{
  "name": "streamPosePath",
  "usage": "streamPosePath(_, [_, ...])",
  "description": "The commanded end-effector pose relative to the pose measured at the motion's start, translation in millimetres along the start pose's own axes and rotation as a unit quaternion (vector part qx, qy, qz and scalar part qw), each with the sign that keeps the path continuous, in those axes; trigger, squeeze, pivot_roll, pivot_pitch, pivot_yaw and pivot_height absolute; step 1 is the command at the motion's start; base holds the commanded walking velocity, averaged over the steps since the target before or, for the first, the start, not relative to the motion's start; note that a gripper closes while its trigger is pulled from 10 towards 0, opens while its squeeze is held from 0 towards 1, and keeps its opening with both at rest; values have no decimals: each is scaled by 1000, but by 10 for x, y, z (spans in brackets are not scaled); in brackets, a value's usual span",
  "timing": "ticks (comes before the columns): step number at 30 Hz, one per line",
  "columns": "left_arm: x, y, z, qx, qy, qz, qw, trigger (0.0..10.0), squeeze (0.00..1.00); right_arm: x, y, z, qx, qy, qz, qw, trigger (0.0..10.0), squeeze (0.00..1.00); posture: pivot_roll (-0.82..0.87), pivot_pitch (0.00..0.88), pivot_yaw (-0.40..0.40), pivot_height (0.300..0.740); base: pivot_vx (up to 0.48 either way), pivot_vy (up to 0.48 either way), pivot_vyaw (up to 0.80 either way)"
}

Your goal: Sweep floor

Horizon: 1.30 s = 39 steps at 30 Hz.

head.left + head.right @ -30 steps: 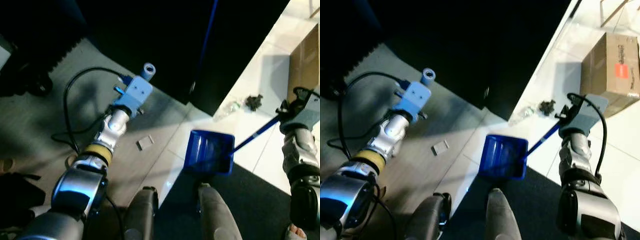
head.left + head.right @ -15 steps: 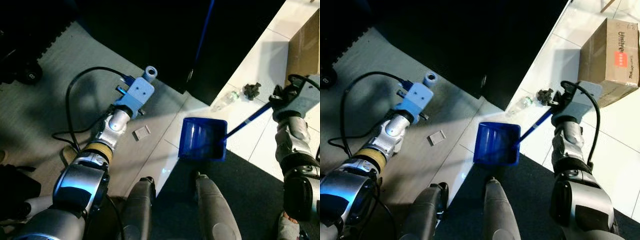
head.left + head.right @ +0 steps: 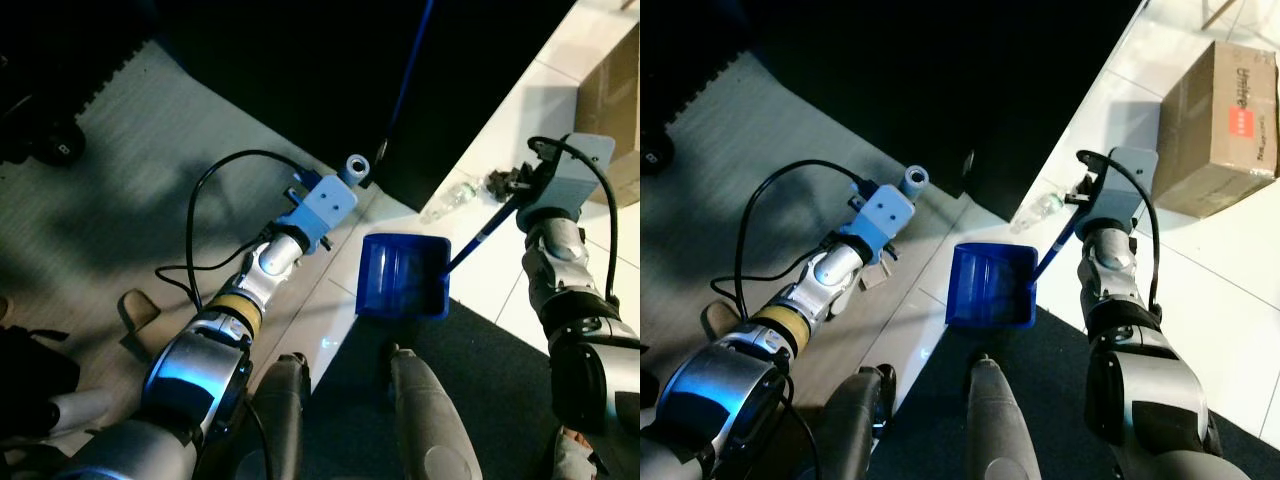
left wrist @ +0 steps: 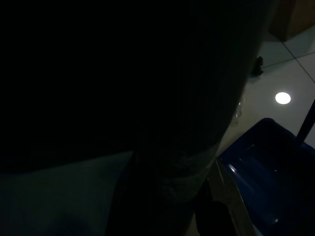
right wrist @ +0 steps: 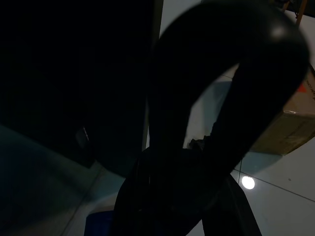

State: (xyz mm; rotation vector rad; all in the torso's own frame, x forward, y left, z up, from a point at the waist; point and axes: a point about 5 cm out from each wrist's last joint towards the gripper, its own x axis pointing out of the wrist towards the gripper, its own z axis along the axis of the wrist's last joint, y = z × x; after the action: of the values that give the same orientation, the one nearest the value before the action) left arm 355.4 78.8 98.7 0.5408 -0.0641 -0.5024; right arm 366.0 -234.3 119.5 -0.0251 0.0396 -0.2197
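Observation:
A blue dustpan rests on the floor where grey boards meet white tiles, just ahead of my feet. Its thin blue handle rises to my right gripper, which is shut on it. My left gripper reaches over the grey floor just left of the pan, beside a blue streak of light that runs up the dark furniture; the left wrist view is too dark to show its fingers. A dark crumpled scrap and a clear plastic bottle lie on the tiles beyond the pan.
A large dark piece of furniture stands straight ahead. A cardboard box sits on the tiles at the far right. A dark mat lies under my right foot. A small grey card lies by my left wrist.
My left arm has swung right, close to the dustpan. The right gripper has moved inward and the pan's handle stands steeper. The camera has shifted a little.

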Motion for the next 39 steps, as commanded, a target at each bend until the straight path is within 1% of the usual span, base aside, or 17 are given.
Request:
streamPosePath(1, [18,-156,15,0,2,-23,1000,10000,0,-209,41,-515,-32,112,16,993,10000,0,31,401,27,740,0,0,0])
streamPosePath(4, [55,-329,87,-19,-5,-40,999,10000,0,-239,64,-564,-29,118,17,992,10000,0,31,402,32,740,0,0,0])
streamPosePath(6, [97,-429,165,-58,-8,-40,997,10000,0,-253,63,-587,-27,123,16,992,10000,0,34,401,33,740,0,0,0])
streamPosePath(11, [142,-559,275,-97,-18,-41,994,10000,0,-267,56,-610,-26,128,14,991,10000,0,38,401,35,740,0,0,0])
streamPosePath(12, [162,-635,339,-115,-24,-43,992,10000,0,-272,54,-620,-26,130,13,991,10000,0,39,397,35,740,0,0,0])
streamPosePath(14, [235,-797,600,-189,-53,-34,980,10000,0,-282,43,-637,-26,133,7,991,10000,0,42,395,33,740,0,0,0])
streamPosePath(15, [235,-797,600,-189,-53,-34,980,10000,0,-282,43,-637,-26,133,7,991,10000,0,42,395,33,740,0,0,0])
streamPosePath(16, [269,-828,739,-222,-72,-26,972,10000,0,-285,39,-642,-26,134,5,991,10000,0,50,391,30,740,0,0,0])
streamPosePath(17, [269,-828,739,-222,-72,-26,972,10000,0,-285,39,-642,-26,134,5,991,10000,0,50,391,30,740,0,0,0])
streamPosePath(19, [324,-831,1007,-262,-114,-16,958,10000,0,-289,38,-650,-25,136,4,990,10000,0,57,389,25,740,0,0,0])
streamPosePath(20, [324,-831,1007,-262,-114,-16,958,10000,0,-289,38,-650,-25,136,4,990,10000,0,57,389,25,740,0,0,0])
streamPosePath(23, [363,-799,1340,-294,-168,-11,941,10000,0,-303,54,-671,-25,139,6,990,10000,0,64,386,19,740,0,0,0])
streamPosePath(24, [363,-799,1340,-294,-168,-11,941,10000,0,-303,54,-671,-25,139,6,990,10000,0,64,386,19,740,0,0,0])
streamPosePath(26, [350,-802,1647,-321,-222,-21,921,10000,0,-324,88,-704,-24,145,12,989,10000,0,71,386,16,740,0,0,0])
streamPosePath(31, [324,-810,1826,-344,-245,-28,906,10000,0,-332,106,-718,-23,148,14,989,10000,0,77,382,15,740,0,0,0])
streamPosePath(34, [273,-780,2036,-365,-279,-45,887,10000,0,-340,118,-733,-22,151,17,988,10000,0,90,368,8,740,0,0,0])
streamPosePath(39, [206,-735,2048,-326,-304,-95,890,10000,0,-346,117,-744,-21,155,18,988,10000,0,97,338,7,740,0,0,0])
